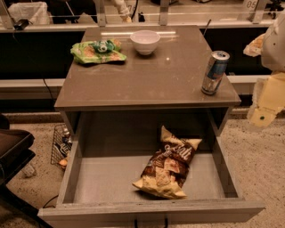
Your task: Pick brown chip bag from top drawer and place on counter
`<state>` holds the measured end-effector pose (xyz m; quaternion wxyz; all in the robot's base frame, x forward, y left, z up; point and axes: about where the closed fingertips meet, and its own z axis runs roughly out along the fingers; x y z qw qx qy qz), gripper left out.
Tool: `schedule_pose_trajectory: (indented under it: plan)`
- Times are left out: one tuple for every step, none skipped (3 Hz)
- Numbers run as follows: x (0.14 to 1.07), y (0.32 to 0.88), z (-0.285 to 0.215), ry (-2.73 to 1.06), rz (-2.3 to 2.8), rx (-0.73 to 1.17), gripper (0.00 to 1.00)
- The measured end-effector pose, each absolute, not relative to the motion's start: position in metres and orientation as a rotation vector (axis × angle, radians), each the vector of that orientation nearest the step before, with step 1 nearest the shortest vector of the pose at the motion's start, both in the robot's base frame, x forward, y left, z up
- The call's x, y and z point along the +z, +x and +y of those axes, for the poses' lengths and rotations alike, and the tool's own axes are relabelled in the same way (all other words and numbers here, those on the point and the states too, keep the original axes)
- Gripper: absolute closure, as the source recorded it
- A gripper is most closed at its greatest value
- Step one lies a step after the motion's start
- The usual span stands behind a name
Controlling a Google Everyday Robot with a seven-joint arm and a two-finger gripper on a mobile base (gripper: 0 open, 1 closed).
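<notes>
pale yellow gripper (pixel 266 104) sits at the right edge of view, off the cabinet's right side, level with the gap between counter and drawer. fully open. it holds nothing visible and touches nothing. white arm housing above it runs out of view.

nearest item: a can (pixel 215 72), silver and blue with a red patch, upright on the counter (pixel 151 75) by its right edge. label not readable.

top drawer (pixel 107 178) is pulled all the way out below the counter, grey walls, bare flat bottom. brown chip bag (pixel 167 164) lies flat on the drawer bottom, right of centre, well apart from the gripper. long axis runs from front-left to back-right. one pale yellow end points to the back wall, the other to the front wall, near it. white script lettering across the dark middle, too blurred to read. tortilla chips printed below it. bag looks clear of the right wall.

counter top, further back: white bowl (pixel 145 41) near the back edge, centre. flat green bag (pixel 97 51) at back left with a teal patch on top, print not legible.

left of the cabinet on the carpet: wire basket (pixel 60 144) with small items in it, and a dark chair (pixel 13 147) at the edge of view.

pale tag (pixel 250 4) at top right, digits look like 05.
</notes>
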<state>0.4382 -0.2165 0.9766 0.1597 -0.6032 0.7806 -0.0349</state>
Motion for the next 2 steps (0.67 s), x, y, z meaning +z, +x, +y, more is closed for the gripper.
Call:
schedule_pose_trajectory:
  plan:
    - [0.977, 0.438, -0.217, -1.724, 2.231, -0.1, 0.0]
    - [0.966, 0.438, -0.213, -1.713, 2.242, -0.084, 0.0]
